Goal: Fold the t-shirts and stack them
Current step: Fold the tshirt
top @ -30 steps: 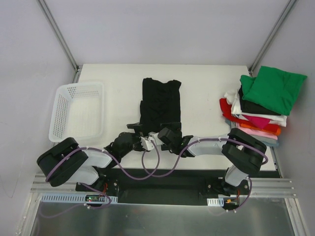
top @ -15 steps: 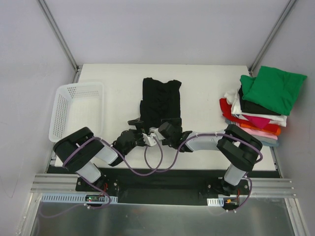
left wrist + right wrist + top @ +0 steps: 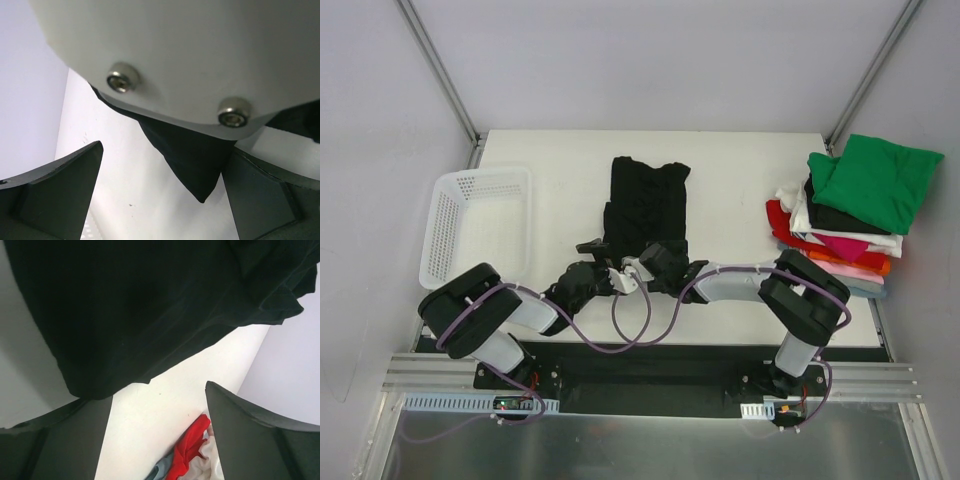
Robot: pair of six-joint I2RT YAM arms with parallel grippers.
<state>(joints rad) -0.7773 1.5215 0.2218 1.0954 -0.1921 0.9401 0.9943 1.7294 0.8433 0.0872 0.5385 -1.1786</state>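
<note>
A black t-shirt lies as a long folded strip in the middle of the white table. My left gripper sits at its near left corner and is open. In the left wrist view that black corner points down between the spread fingers, closer to the right one. My right gripper is at the near right corner, starting to close. In the right wrist view the shirt's hem hangs over the left finger. Folded t-shirts are stacked at the right edge, a green one on top.
A white mesh basket stands at the left side of the table. Grey walls and slanted metal posts close in the back and sides. The stack's red cloth shows between the right fingers, farther off.
Both grippers have moved forward to the black shirt's near edge, and both elbows have swung inward. The shirt itself has not shifted.
</note>
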